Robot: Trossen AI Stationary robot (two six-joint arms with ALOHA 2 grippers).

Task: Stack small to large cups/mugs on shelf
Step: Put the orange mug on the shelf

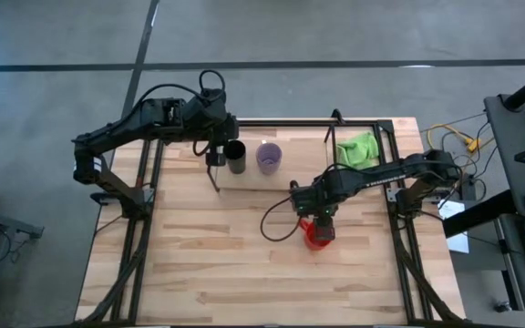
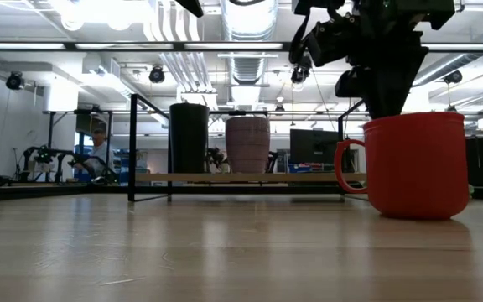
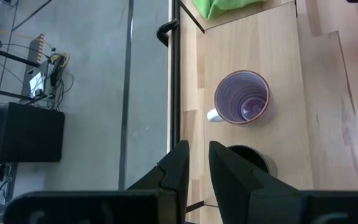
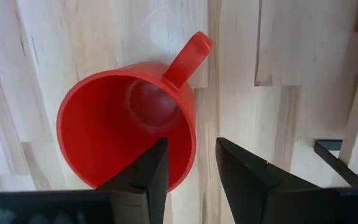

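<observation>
Here, red mug (image 4: pixel 126 134) empty, rim between right pincer (image 4: pixel 191 165) fingers

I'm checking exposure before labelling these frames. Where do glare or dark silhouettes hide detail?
Low view: ceiling lights blow out white at the top, and the black tumbler and right gripper above the red mug read as dark silhouettes against them. High view: even light, soft shadows. Right wrist view: mug evenly lit, its inside readable. Left wrist view: purple cup clear.

black tumbler (image 3: pixel 248 163) half behind left gripper (image 3: pixel 196 163), green cloth (image 3: pixel 222 7) cut off — person (image 2: pixel 97 149) blurred
</observation>
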